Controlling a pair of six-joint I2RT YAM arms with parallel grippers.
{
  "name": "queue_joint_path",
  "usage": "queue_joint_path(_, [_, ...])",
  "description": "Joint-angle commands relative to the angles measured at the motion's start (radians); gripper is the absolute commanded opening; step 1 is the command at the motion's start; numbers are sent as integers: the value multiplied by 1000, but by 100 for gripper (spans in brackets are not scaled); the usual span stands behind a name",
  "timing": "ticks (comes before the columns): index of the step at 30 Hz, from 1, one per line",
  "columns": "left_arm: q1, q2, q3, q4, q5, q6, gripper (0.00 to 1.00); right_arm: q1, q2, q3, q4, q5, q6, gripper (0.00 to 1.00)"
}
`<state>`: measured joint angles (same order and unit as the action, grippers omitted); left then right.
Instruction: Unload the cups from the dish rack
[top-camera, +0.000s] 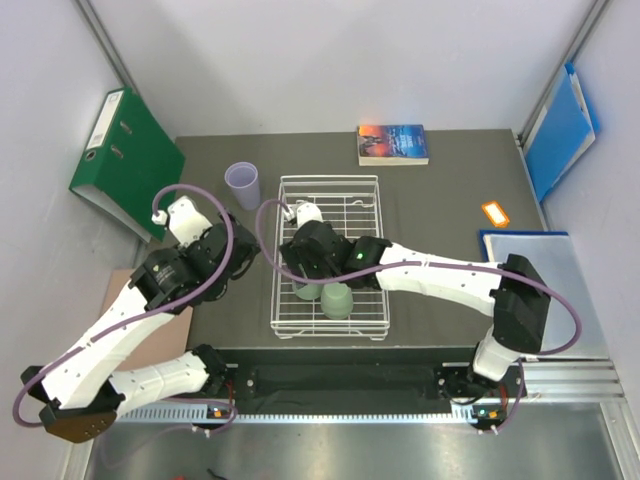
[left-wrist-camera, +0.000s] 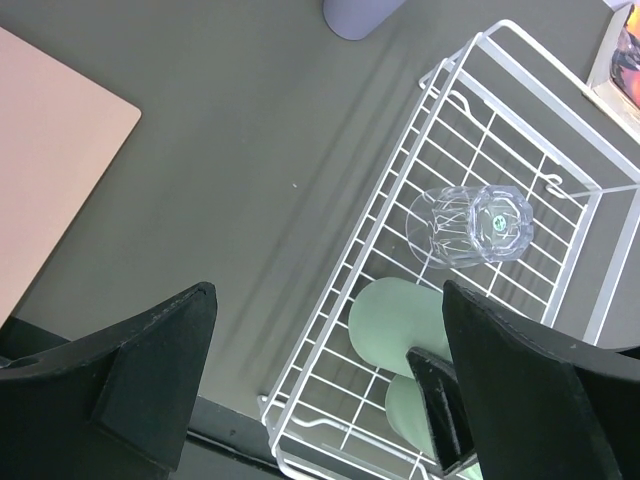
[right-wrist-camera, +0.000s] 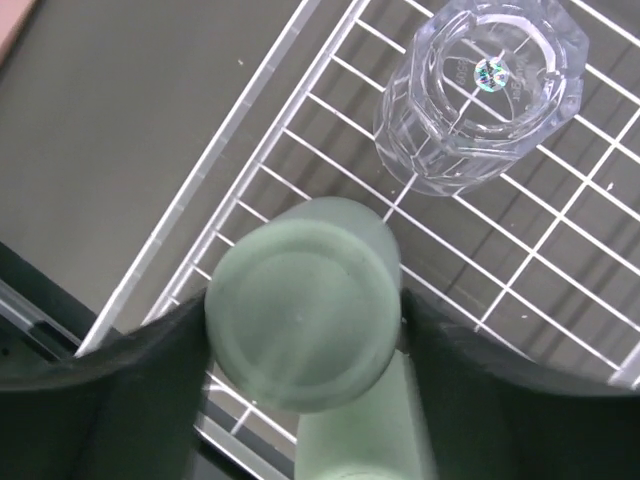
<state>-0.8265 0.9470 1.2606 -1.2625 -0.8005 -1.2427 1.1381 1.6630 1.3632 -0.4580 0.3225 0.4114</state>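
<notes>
The white wire dish rack (top-camera: 362, 200) stands mid-table. My right gripper (top-camera: 305, 272) is inside it, closing on an upturned pale green cup (right-wrist-camera: 300, 300) near the rack's near-left corner. A second pale green cup (right-wrist-camera: 360, 440) stands right beside it, also visible in the top view (top-camera: 337, 300). The clear ribbed glass (right-wrist-camera: 480, 90) stands upturned in the rack just beyond. One lilac cup (top-camera: 242, 185) stands on the table left of the rack. The other lilac cup is out of view. My left gripper (top-camera: 233, 262) is open and empty, above the table left of the rack (left-wrist-camera: 330, 380).
A green binder (top-camera: 125, 165) leans at the far left, a book (top-camera: 392, 143) lies behind the rack, and a blue folder (top-camera: 560, 130) leans at the right wall. An orange card (top-camera: 495, 212) lies right of the rack. A pink board (left-wrist-camera: 50, 160) lies at the table's left.
</notes>
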Motion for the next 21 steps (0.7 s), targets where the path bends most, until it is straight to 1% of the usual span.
queue_joint_path(1, [0,-31,-4,-26,-9,-17,99,17,-6,51,47,-7,-8,52])
queue_joint_path(2, [0,-34,-6,-25,-9,-18,99,17,-6,54,38,-7,-8,45])
queue_joint_path(3, [0,-34,-7,-23,-11,-17,99,17,-6,56,36,-5,-8,29])
queue_joint_path(5, [0,-31,-9,-18,-11,-12,99,18,-11,60,33,1,-5,12])
queue_joint_path(6, [-2,-30,-7,-14,-12,-8,99,18,-12,62,24,6,-5,0])
queue_joint_path(11, [0,-22,-1,11,-22,15,99,18,-63,105,-16,35,-13,0])
queue_joint_path(13, [0,-17,5,26,-38,34,99,19,-100,157,-53,53,-28,0])
queue_joint_path(19, [0,13,43,93,-54,101,99,14,-207,299,-151,171,-88,0])
queue_joint_path(21, [0,33,62,135,-52,120,99,-11,-241,318,-182,208,-95,0])
